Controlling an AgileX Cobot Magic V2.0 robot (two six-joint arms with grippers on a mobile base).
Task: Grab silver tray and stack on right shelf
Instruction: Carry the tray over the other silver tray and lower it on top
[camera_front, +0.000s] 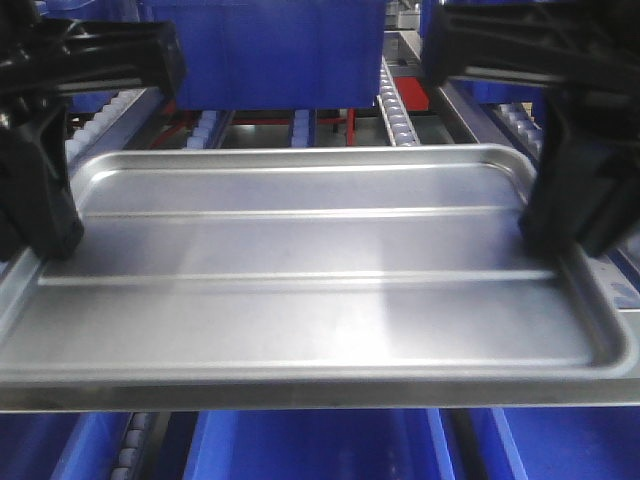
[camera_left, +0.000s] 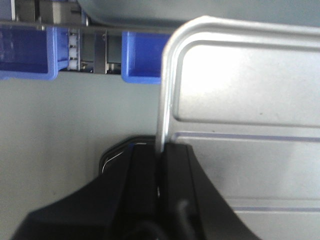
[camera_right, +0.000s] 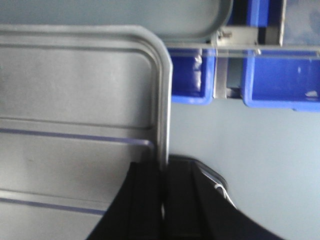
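Observation:
The silver tray (camera_front: 300, 300) is held level between both arms, its two long ridges running across its floor. My left gripper (camera_front: 45, 235) is shut on the tray's left rim; in the left wrist view the rim (camera_left: 165, 100) runs down between the black fingers of my left gripper (camera_left: 161, 155). My right gripper (camera_front: 570, 240) is shut on the right rim, which the right wrist view shows entering my right gripper (camera_right: 162, 167) beside the tray floor (camera_right: 75, 100). The right shelf's white roller rails (camera_front: 400, 110) and a red crossbar (camera_front: 270, 115) lie just beyond the tray's far edge.
A large blue bin (camera_front: 260, 50) stands on the rollers behind the tray. More blue bins (camera_front: 310, 445) sit below the near edge. The wrist views show blue bins (camera_left: 25, 55) (camera_right: 280, 80) under a steel bar (camera_right: 240, 46), and a second grey tray's corner (camera_right: 195, 20) above.

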